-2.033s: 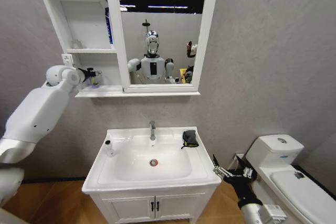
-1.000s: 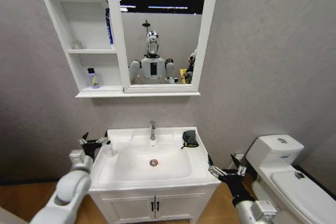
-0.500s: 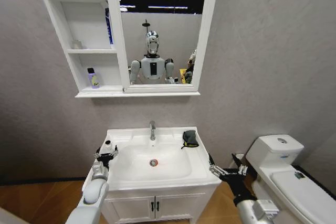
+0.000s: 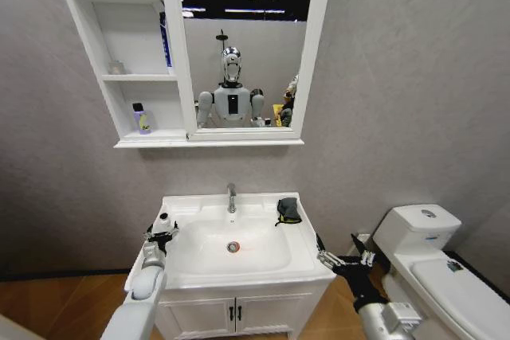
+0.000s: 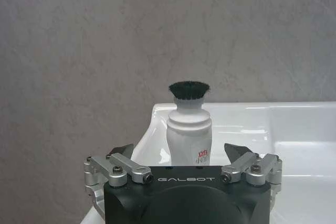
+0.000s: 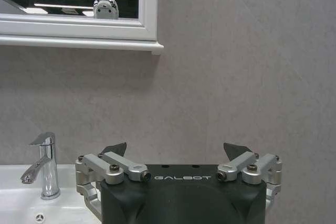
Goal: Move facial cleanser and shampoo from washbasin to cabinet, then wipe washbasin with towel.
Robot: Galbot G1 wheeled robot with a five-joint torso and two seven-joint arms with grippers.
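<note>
White bottle (image 5: 189, 140) stood between left gripper (image 4: 162, 232) jaws, spread apart, at washbasin (image 4: 209, 275) nine o'clock. Best closed squarely mid-body, kept upright. Right gripper (image 4: 343, 255) parked at four o'clock, jaws apart.

Between our left gripper's (image 5: 186, 157) spread fingers (image 5: 239, 156) stands a white bottle (image 5: 189, 136), blocking the way ahead to the wall. Beyond them to the right, the washbasin (image 4: 239, 254) bowl lies open; only the tap (image 4: 231, 197) and towel (image 4: 288, 210) stand at its back rim.
</note>
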